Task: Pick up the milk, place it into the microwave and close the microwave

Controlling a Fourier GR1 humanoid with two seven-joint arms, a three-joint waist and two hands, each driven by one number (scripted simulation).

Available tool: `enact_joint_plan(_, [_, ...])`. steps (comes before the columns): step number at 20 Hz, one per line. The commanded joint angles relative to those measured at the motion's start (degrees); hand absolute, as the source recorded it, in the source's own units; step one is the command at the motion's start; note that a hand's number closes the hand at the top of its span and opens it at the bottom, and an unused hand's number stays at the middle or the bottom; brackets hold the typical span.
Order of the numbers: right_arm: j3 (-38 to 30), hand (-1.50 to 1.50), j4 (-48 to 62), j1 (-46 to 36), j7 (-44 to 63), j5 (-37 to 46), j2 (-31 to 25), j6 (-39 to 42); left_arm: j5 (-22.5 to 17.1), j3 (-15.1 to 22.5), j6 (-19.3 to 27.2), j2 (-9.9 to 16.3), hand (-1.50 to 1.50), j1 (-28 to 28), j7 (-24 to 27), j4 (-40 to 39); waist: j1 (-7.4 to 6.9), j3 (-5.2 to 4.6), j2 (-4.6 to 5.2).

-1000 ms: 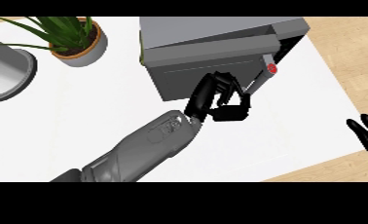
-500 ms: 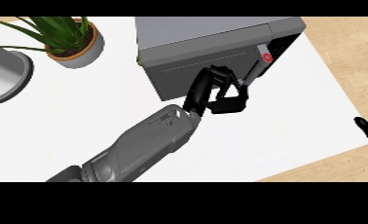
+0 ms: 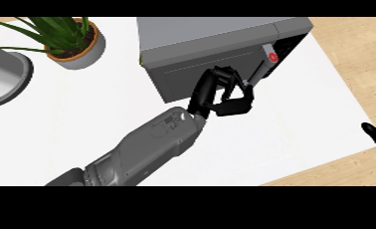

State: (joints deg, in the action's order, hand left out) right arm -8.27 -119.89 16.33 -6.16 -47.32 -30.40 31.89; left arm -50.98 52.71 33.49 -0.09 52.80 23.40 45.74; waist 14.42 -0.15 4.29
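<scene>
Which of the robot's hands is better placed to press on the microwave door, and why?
Left, probably. The left hand is already against the microwave door, which looks closed. Only a fingertip of the right hand shows at the view's right edge, far from it.

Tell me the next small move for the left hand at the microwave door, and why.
Probably ease back from the door. The left hand rests against the door's front, and the door sits flush with the microwave's front, so it looks fully closed.

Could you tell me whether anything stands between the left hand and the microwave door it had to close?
Nothing visible does: the left hand is already right at the front of the microwave, by its door, which looks shut.
</scene>
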Motion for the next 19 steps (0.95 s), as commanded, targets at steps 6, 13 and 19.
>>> enact_joint_plan(6, [0.5, -1.50, -1.3, -0.4, 1.2, -2.0, -1.7, 1.4, -3.2, -5.2, 2.1, 0.1, 1.50, 4.2, 4.5, -6.2, 0.09, -0.10, 0.35])
enact_joint_plan(13, [0.4, -1.50, -2.3, -0.7, 1.6, -3.4, -2.1, 1.0, -4.9, -4.1, 2.1, 0.1, 1.50, 4.1, 6.4, -7.1, 0.74, -0.05, 0.88])
enact_joint_plan(19, [0.8, -1.50, -3.8, -1.0, 2.5, -4.2, -2.9, 0.8, -6.6, -3.9, 3.2, 0.1, 1.50, 4.9, 7.6, -7.3, 0.77, -0.12, 0.46])
